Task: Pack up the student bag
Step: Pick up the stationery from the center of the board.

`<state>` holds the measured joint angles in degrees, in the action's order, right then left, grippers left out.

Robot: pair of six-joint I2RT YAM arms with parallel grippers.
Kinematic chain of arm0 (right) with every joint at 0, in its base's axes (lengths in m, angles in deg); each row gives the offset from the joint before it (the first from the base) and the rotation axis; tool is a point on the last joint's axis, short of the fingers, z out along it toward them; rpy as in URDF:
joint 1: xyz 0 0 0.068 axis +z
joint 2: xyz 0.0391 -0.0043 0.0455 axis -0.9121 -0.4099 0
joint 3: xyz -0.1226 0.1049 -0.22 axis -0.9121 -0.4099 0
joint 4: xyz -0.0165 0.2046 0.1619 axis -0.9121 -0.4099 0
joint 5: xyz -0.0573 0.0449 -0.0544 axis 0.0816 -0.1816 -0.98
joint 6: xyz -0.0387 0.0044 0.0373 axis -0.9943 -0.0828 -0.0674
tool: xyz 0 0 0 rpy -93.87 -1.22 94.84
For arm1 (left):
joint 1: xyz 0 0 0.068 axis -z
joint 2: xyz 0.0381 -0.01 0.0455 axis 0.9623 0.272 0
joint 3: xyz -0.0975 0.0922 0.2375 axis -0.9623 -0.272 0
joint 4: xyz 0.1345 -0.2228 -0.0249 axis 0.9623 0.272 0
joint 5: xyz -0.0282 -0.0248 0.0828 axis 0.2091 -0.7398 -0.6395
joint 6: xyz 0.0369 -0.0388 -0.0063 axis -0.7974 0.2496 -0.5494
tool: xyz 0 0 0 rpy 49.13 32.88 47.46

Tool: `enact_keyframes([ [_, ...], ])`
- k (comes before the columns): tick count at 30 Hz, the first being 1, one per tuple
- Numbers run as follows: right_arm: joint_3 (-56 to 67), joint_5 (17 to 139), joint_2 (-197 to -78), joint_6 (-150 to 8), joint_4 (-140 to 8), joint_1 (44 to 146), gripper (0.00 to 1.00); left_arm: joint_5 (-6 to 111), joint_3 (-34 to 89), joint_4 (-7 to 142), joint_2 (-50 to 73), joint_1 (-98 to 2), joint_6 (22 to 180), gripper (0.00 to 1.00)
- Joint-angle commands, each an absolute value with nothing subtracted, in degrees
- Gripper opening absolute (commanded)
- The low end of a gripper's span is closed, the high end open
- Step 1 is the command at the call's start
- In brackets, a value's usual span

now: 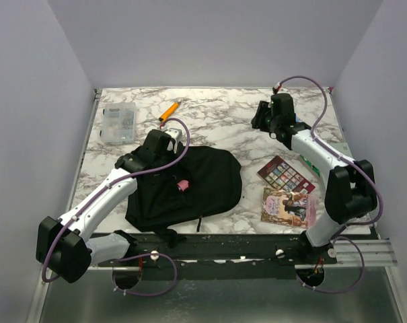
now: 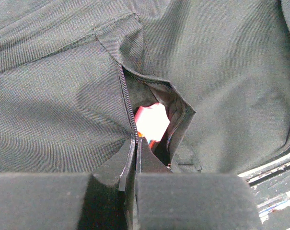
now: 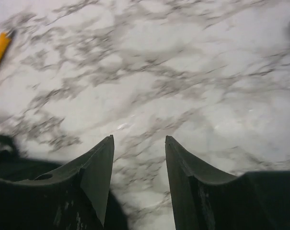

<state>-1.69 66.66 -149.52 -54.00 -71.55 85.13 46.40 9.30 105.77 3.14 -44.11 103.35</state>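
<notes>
Student bag (image 1: pixel 210 182); pink book (image 1: pixel 288 205) title unreadable

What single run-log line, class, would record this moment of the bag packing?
left hand: shut on student bag zip edge | right hand: open, empty, above table | pink item: inside student bag opening

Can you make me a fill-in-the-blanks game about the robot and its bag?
1. The student bag is coloured ___.
2. The left claw is ___ at the bag's zipper.
3. The right claw hangs ___ above the marble table.
Missing words: black; shut; open.
</notes>
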Motion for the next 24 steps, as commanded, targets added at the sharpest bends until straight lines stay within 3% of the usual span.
enact_keyframes([
  [1,3.31,58.04,-155.13,-60.48,-76.46,77.44,0.51,48.42,10.85,103.60,2.80,-43.89,102.81,0.00],
  [11,19.41,50.24,-172.29,-66.92,-86.16,66.61,0.51,48.95,10.93,103.55,3.72,-43.89,102.93,0.00],
  [16,17.08,45.60,-172.59,-71.04,-84.95,66.17,0.51,49.55,11.20,103.59,4.83,-43.89,103.05,0.00],
  [24,15.78,50.57,-174.44,-72.40,-83.32,63.19,0.54,49.76,11.41,103.59,6.33,-43.89,103.13,0.00],
])
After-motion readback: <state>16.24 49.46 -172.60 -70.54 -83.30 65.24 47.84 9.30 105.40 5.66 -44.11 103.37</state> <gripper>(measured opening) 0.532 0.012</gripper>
